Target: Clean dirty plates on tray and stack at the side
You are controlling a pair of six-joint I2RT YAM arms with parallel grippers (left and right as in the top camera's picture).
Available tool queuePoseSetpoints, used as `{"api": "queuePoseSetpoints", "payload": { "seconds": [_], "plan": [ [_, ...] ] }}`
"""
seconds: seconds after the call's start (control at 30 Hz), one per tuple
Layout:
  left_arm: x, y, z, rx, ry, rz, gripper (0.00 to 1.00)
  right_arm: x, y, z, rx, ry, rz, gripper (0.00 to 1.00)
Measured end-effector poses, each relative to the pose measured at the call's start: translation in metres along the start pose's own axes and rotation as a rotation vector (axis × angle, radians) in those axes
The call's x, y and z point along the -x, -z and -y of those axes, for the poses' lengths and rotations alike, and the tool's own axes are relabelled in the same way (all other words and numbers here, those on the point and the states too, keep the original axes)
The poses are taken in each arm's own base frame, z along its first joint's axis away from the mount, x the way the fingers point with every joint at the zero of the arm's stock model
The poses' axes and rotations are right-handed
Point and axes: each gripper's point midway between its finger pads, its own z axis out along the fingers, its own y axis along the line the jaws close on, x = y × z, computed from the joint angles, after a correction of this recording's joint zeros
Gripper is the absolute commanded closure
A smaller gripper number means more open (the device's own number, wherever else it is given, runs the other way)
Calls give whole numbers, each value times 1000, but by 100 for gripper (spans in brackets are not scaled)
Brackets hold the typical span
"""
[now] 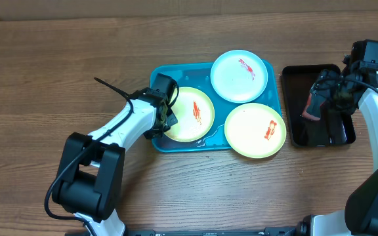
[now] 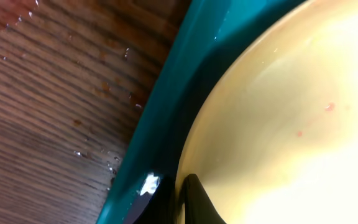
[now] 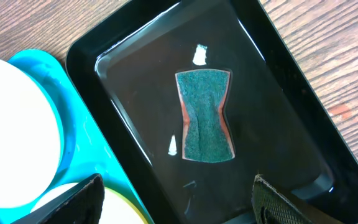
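Three dirty plates lie on the teal tray (image 1: 179, 145). A pale yellow, green-rimmed plate (image 1: 192, 113) with a red smear is on the left, and a light blue one (image 1: 239, 75) is at the back. Another pale yellow plate (image 1: 255, 130) sits at the front right. My left gripper (image 1: 165, 124) is at the left plate's left edge. In the left wrist view it (image 2: 169, 190) is shut on the rim of that plate (image 2: 278, 124), just inside the tray's wall (image 2: 166, 93). My right gripper (image 3: 179, 205) hangs open above the black tray, holding nothing.
A smaller black tray (image 1: 336, 134) stands right of the teal tray, with shallow water in it. A green sponge (image 3: 207, 115) lies flat on its floor (image 3: 135, 93). Bare wooden table (image 1: 58, 65) lies all round, and it has water drops by the teal tray's left wall.
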Motion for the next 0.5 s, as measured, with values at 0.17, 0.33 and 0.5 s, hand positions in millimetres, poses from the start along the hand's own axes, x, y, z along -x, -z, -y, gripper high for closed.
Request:
{"api": "queuePoseSetpoints", "payload": {
  "seconds": [0.17,0.33,0.5],
  "plan": [
    [7,-1,-4,-2,18,6,96,-3,-10,1,-8,-1,-25,23],
    [11,-1,-5,-7,7,13,79,-10,-31,5,-27,-4,-82,23],
    [16,-1,-1,-25,-28,35,78,-12,-33,5,-29,-4,-89,23]
  ]
}}
